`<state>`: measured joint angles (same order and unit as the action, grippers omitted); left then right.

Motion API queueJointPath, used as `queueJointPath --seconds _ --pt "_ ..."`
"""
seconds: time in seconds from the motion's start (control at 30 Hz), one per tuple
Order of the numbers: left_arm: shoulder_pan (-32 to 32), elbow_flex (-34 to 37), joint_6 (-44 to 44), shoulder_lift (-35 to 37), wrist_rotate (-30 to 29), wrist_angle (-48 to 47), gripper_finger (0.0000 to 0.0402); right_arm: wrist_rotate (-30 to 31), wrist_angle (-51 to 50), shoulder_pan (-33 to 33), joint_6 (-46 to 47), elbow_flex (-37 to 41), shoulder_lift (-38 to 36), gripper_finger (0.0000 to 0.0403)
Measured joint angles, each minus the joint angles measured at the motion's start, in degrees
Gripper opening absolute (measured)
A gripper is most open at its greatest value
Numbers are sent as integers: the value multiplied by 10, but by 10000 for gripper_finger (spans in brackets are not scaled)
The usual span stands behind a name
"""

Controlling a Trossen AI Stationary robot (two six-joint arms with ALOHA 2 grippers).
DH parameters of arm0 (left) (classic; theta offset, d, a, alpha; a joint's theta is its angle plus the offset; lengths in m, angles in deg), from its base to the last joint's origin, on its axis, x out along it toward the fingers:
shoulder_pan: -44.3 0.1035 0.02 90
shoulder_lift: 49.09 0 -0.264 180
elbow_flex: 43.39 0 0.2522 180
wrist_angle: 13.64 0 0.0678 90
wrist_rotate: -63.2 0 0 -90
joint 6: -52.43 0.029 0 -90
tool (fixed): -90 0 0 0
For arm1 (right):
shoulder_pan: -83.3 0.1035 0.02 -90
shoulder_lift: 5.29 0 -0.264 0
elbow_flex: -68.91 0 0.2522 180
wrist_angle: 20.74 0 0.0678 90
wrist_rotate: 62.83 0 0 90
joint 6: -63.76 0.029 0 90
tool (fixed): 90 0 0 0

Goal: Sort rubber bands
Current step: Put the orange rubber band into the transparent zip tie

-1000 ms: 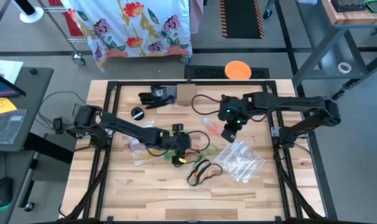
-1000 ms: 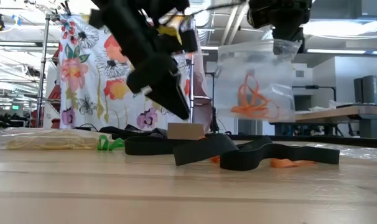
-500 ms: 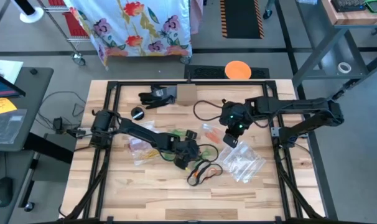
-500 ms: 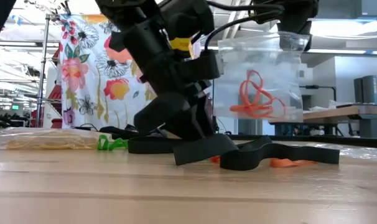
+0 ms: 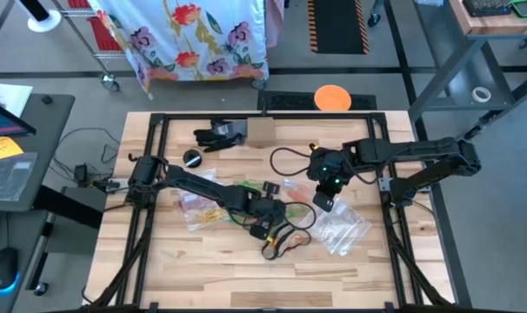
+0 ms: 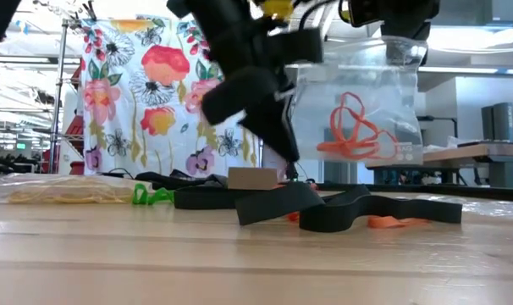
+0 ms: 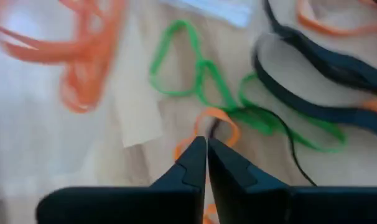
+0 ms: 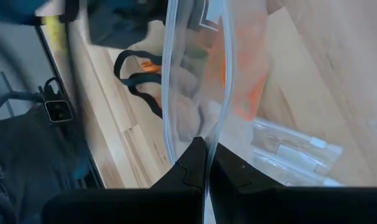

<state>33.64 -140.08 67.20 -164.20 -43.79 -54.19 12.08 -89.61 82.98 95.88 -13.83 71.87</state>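
Centre frame: the right gripper (image 5: 323,193) is pinching a clear plastic zip bag (image 6: 358,106) holding orange rubber bands (image 6: 355,131) aloft, while the left gripper (image 5: 277,211), fingers closed on nothing visible, has advanced toward loose orange rubber loops (image 7: 208,127).

No legible text, labels, nos. or signs anywhere.

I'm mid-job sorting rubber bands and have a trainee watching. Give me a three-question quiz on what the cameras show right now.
1. True or false: the right gripper is shut on a clear bag held above the table.
2. What colour are the bands inside that bag? A) green B) orange C) black
3. Fill in: in the left wrist view, the left gripper is pointing towards an ______ band beside the green bands.

Key: 1 true; 2 B; 3 orange.
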Motion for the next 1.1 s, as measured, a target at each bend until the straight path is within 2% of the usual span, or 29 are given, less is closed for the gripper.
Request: queueJointPath --seconds 0.23,0.33,0.5,0.7,0.9,1.0,1.1 --pt "-19 -39 -59 12 -86 -103 1 1 0 0 0 0 0 5" --pt "-27 -33 -77 23 -62 -125 1 1 0 0 -4 0 0 5" --pt "-28 -22 -35 1 16 -61 3 1 5 -1 -5 -1 0 5" --pt "-28 -22 36 -43 26 -9 4 -3 9 -1 0 -1 0 5" --pt "-27 -24 60 -47 -55 30 15 -4 9 -2 -1 -1 0 5" --pt "-28 -29 6 -37 -100 15 28 -4 8 -2 -5 -1 0 5" --pt "-30 -29 0 -24 -116 -38 31 -5 8 -2 -7 -1 0 5"
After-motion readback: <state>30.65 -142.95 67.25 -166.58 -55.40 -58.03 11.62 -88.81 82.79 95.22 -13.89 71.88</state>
